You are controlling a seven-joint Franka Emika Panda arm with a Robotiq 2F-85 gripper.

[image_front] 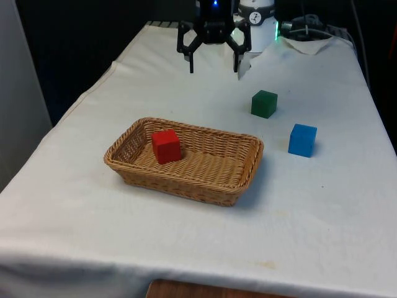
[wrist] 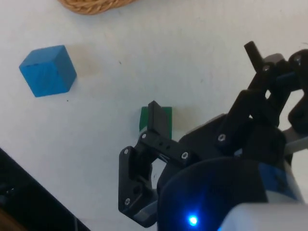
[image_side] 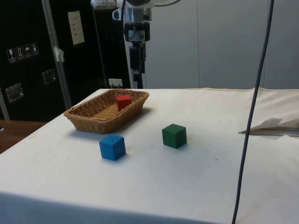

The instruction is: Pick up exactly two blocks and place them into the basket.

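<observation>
White cloth [image_front: 186,248] bears wicker basket [image_front: 245,171] — black curtains [image_front: 80,37] behind.

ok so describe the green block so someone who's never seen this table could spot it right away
Start at the wicker basket on the white cloth, which has a red block inside. Two blocks sit on the cloth beyond its end at the front view's right. The green block is the one farther back, nearer the robot; the blue block is nearer the camera.
</observation>
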